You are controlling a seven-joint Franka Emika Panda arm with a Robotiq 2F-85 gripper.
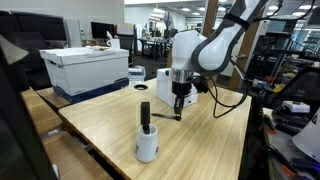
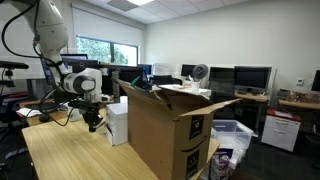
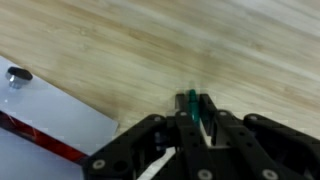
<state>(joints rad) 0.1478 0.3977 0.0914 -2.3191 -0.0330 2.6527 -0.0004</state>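
Wrist view: jaws pinch a green marker above wooden tabletop, white object's edge near.

The gripper was seen at the lower edge, its black fingers closed against a slim green object over the pale wooden worktop. At the left, a white panel was shown, marked by a red stripe and a small metal knob.

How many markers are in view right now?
2. One dark marker stands upright in the white cup on the table. One green marker sits between the fingers. More may be hidden from these views.
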